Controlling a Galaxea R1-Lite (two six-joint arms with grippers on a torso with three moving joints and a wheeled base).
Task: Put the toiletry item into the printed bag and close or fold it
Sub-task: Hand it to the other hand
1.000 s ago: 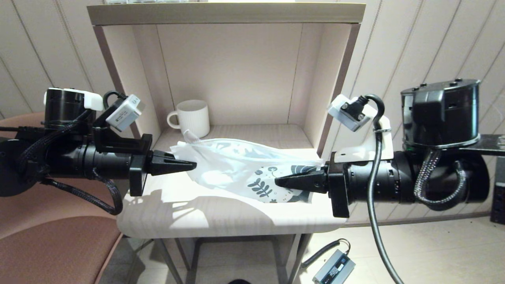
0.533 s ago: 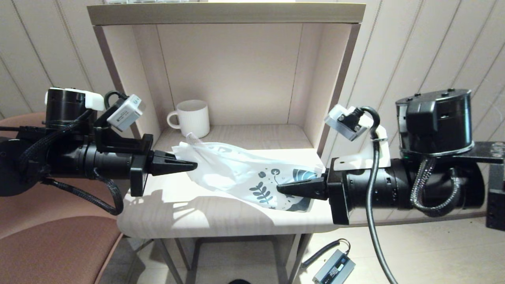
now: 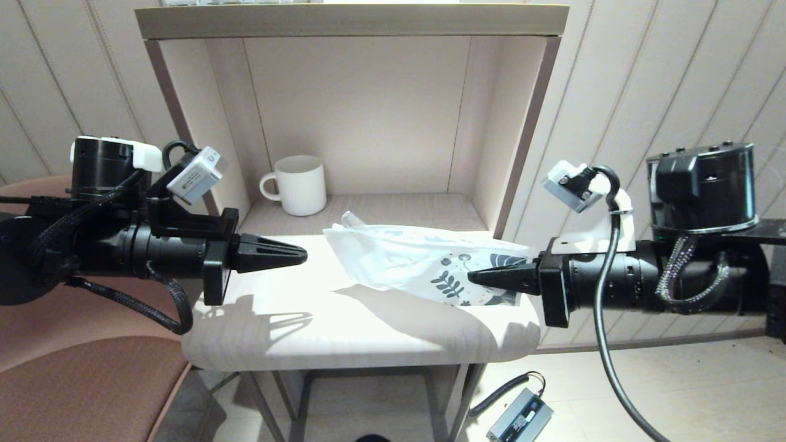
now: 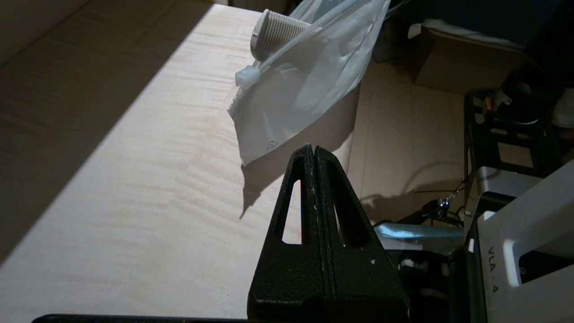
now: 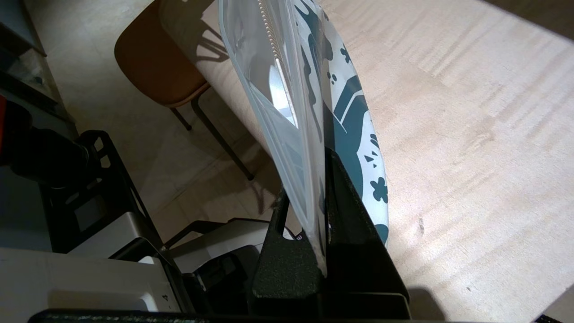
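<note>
The right gripper (image 3: 476, 277) reaches in level from the right side of the table, its black tapered fingers (image 5: 345, 197) pinched together on the printed end of the soft white pouch with dark blue leaf and flower prints (image 3: 424, 264) — in the right wrist view the bag's thin film runs straight down between the two fingers. The bag hangs from that grip, its printed end by the gripper and its plain end slanting out toward the middle of the table, just above the pale wooden tabletop (image 3: 344, 325), where it casts a shadow. Inside the bag sits the thin, flat white plastic comb (image 4: 274, 37): its fine teeth show through the clear film, and its rounded end pokes past the zip-strip edge at the plain end.

The left gripper (image 3: 302, 253) hovers level over the left part of the table, fingers pressed flat together on nothing — it is apart from the bag, with bare tabletop between its tip and the bag's nearest corner.

Behind, in the open shelf alcove, a white ribbed mug (image 3: 299, 184) stands upright, handle to the left, clear of the bag.
</note>
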